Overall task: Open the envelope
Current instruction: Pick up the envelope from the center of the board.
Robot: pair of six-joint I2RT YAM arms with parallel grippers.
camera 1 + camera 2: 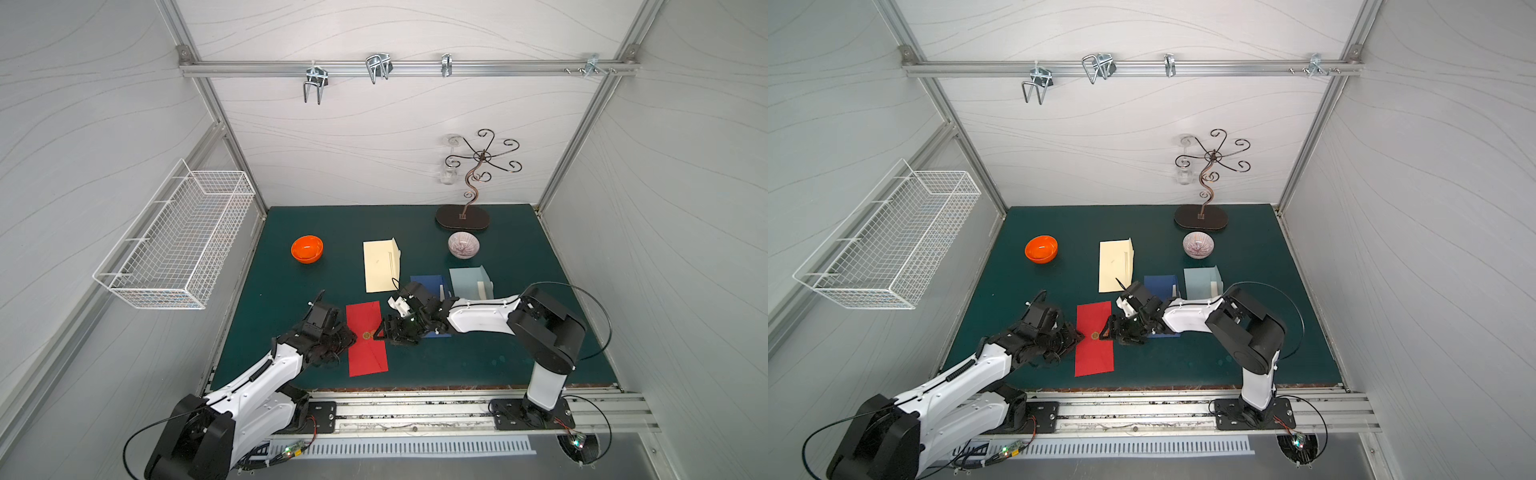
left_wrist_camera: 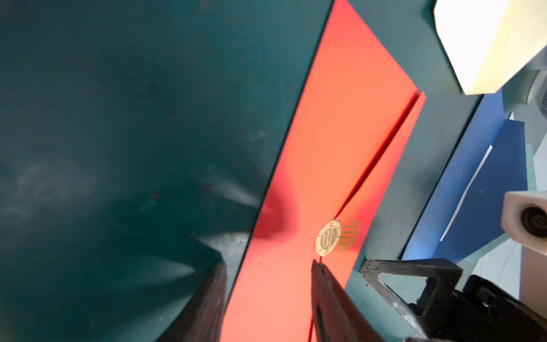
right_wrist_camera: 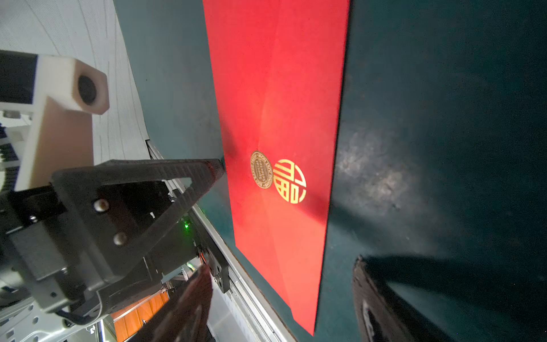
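The left arm (image 1: 266, 370) and right arm (image 1: 482, 316) have white shells, black joints and black base plates (image 1: 503, 412). A thin black cable (image 1: 610, 323) loops by each. Fingers (image 3: 165, 171) are black, triangular, open-centred, finely textured, with two silver screws (image 3: 101, 204).

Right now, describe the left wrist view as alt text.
A red envelope closed by a gold seal lies on a green mat. The left pincer stands open across its edge, one finger beside the seal; a cream envelope and a blue envelope lie beyond.
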